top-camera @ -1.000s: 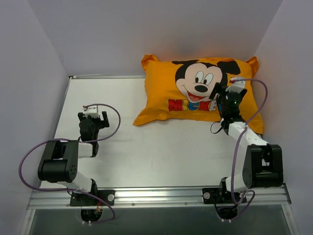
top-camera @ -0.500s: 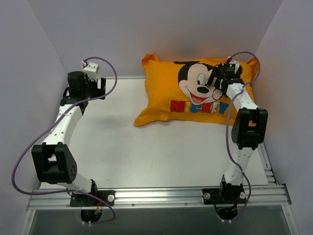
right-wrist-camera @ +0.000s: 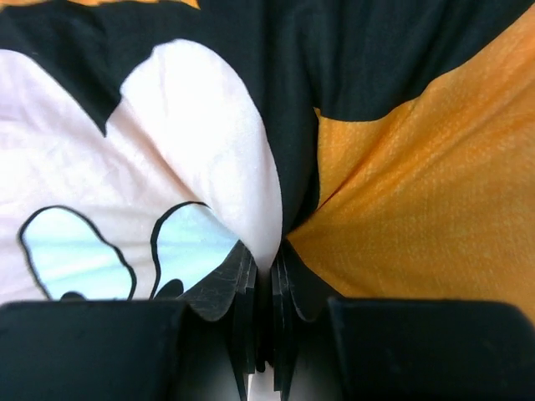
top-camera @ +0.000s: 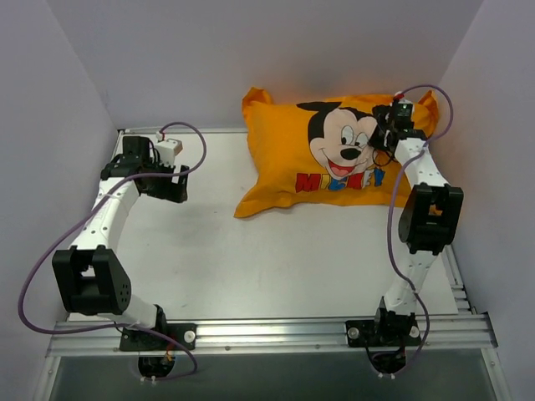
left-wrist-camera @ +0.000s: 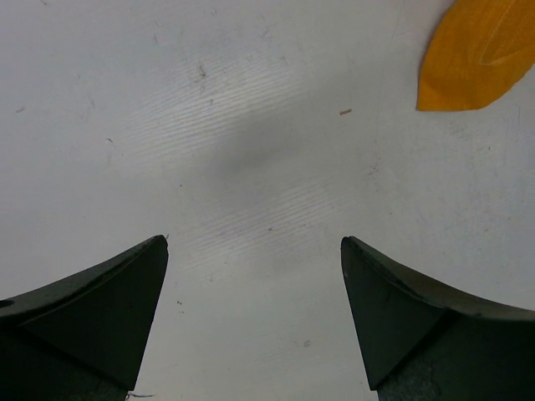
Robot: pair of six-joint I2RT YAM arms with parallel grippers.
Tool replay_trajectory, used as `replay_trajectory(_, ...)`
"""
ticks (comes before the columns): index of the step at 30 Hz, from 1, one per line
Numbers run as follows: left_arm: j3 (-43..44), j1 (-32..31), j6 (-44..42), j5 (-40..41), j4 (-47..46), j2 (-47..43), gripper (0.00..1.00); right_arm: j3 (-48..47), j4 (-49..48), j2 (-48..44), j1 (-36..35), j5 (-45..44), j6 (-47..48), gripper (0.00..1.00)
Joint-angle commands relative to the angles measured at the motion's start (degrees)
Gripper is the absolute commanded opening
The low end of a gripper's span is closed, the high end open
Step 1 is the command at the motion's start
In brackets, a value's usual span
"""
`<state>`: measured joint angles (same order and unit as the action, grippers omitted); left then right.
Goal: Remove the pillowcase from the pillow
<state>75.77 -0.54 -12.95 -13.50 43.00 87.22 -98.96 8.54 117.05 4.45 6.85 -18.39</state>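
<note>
Pillowcase (right-wrist-camera: 401, 209) fold inside right end effector (right-wrist-camera: 269, 280)

The stuffed orange Mickey pillowcase (top-camera: 284, 171) lies print-up, far right on the table (top-camera: 251, 251).

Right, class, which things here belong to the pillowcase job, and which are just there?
Job: pillowcase; right claw, pinching its fabric; left claw, open over the table.
Just there: purple cables; grey walls.

Pillow out of sight inside pillowcase (top-camera: 274, 171)
</note>
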Motion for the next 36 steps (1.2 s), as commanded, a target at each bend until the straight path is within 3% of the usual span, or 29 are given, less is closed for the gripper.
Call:
replay_trajectory(1,3.25,0.27,-1.29,-1.01,3.75,-3.63,0.94,-0.52,5.09,-7.79,0.38,2.46,-0.50,0.00)
replay_trajectory(4,4.04,0.27,-1.46,-0.22,4.89,-4.51,0.94,-3.07,4.30,-15.00,0.65,0.98,-0.33,0.00)
replay_trajectory(8,5.70,1.93,-1.73,-0.30,7.26,-5.39,0.94,-13.15,6.75,-21.60,0.56,-4.99,2.48,0.00)
replay_trajectory(14,7.81,2.38,-1.73,-1.79,8.59,-6.45,0.94,-26.62,9.31,-24.42,-4.60,-23.79,16.23,0.00)
replay_trajectory(17,8.95,2.38,-1.55,-2.76,9.64,-6.36,0.94,-32.26,5.12,-24.33,-12.59,-35.74,27.23,0.00)
replay_trajectory(18,9.13,2.38,-1.38,-2.94,9.82,-6.36,0.94,-32.09,3.09,-24.16,-20.80,-37.94,38.67,0.00)
replay_trajectory(20,9.31,2.56,-1.29,-3.55,9.65,-6.45,0.94,-30.60,-1.22,-22.23,-30.85,-43.40,51.20,0.00)
replay_trajectory(21,9.40,2.91,-0.94,-3.99,9.47,-6.54,0.94,-29.29,-2.28,-20.92,-40.91,-45.50,63.53,0.00)
replay_trajectory(22,9.40,4.04,-0.15,-4.52,8.95,-6.45,0.94,-25.53,-3.25,-17.16,-45.10,-51.61,68.88,0.00)
replay_trajectory(24,10.01,5.89,1.17,-7.41,8.76,-5.84,0.94,-23.39,-1.35,-12.05,-52.74,-55.01,73.84,0.00)
replay_trajectory(28,12.21,14.92,4.42,-14.53,9.03,-3.99,0.94,-19.08,6.47,0.24,-60.93,-50.01,64.49,0.00)
replay_trajectory(31,13.79,18.10,4.78,-16.38,8.59,-2.59,0.94,-20.13,9.13,6.06,-66.21,-46.41,59.45,0.00)
replay_trajectory(36,17.22,23.73,8.72,-15.59,6.22,-1.09,0.94,-13.91,9.57,8.19,-68.61,-38.60,49.87,0.00)
